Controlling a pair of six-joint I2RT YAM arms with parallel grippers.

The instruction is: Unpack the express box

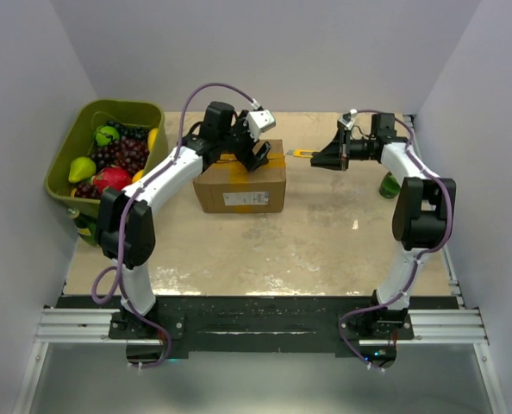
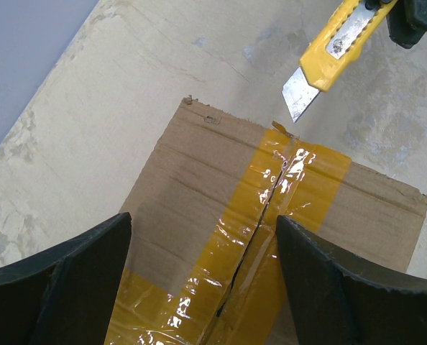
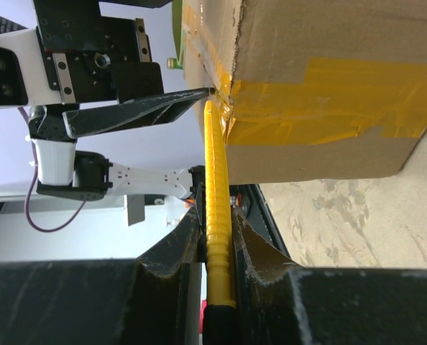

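**Location.** The box stood at the centre of the top view, flat on the table. A white label faced the lower edge of the frame. The bin of fruit sat at upper left, apart from the box.

**Grippers.** The left gripper hung over the box top, jaws spread wide and holding nothing. In the left wrist view its fingers filled the two lower corners, either side of the tape. In the right wrist view one fingertip met the top edge of the box at upper centre; whether it pressed down could not be told. The right gripper, right of centre in the top view, was clamped on a yellow knife. The blade was extended, at upper right of the left wrist view, just beyond the box edge and clear of the tape.

**Condition.** A dark split ran along the taped centre seam. Its full extent was not visible.

**Handling (judgement).**
- The corrugated board looked stiff across its panels but liable to crush at edges and corners under a hard pinch.
- Weight could not be read; no sag or bulge was seen.
- The tape was glossy and wrinkled, so it was probably a slippery surface. Bare cardboard would give better friction.
- The best hold appeared to be a flap lip at the split, mid-length, with one finger beneath it.
- The other arm should steady the opposite flap, since the box might slide on the smooth table.
- The contents were unseen, so any cut should be shallow.
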